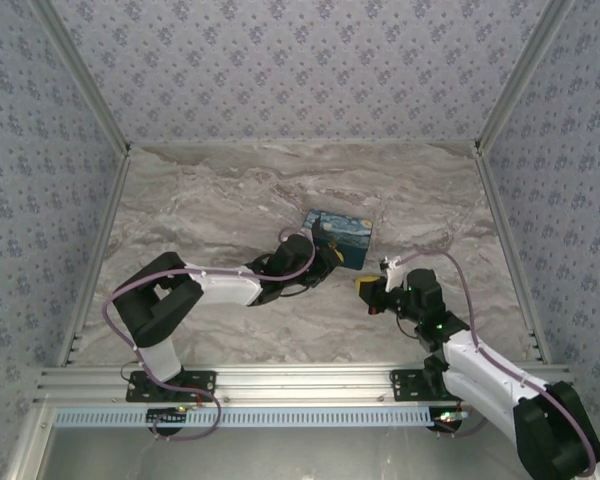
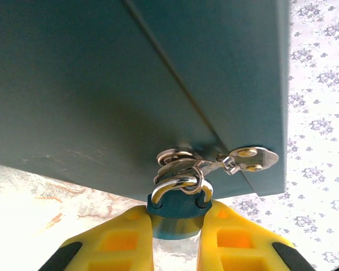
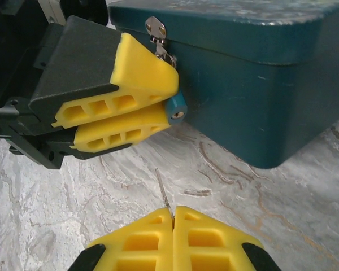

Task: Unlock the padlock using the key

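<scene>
The left tool (image 2: 177,226) is closed on the padlock (image 3: 175,107), and its two yellow fingers (image 2: 124,243) press the small blue body from both sides. The padlock hangs by its metal shackle (image 2: 172,183) from the hasp (image 2: 248,158) on the dark teal box (image 3: 260,84), which stands on the marble counter (image 3: 62,186). The right tool (image 3: 173,217) is closed on the key (image 3: 163,189). The thin blade of the key points toward the padlock, near it but not touching.
</scene>
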`<action>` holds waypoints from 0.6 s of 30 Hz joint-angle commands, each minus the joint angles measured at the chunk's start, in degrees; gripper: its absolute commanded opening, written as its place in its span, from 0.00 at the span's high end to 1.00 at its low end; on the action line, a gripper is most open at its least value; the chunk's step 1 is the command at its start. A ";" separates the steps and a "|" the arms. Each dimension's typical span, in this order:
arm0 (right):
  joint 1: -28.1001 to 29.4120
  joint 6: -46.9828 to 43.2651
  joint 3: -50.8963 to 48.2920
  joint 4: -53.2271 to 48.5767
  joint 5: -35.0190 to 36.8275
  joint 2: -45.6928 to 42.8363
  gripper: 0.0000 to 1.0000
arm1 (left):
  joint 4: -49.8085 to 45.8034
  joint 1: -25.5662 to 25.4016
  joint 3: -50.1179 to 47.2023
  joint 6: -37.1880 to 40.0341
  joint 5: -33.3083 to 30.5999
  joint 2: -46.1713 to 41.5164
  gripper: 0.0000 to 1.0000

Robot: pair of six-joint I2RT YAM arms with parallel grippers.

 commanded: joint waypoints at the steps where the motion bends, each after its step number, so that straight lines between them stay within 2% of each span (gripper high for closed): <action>1: 0.45 -2.52 2.08 4.36 -0.33 2.03 1.00 | 5.16 -0.39 -0.53 -4.11 0.34 -1.37 0.87; 18: 0.57 -6.11 6.39 8.79 1.84 13.16 1.00 | 5.84 -0.56 -0.81 -4.97 0.42 -1.26 0.87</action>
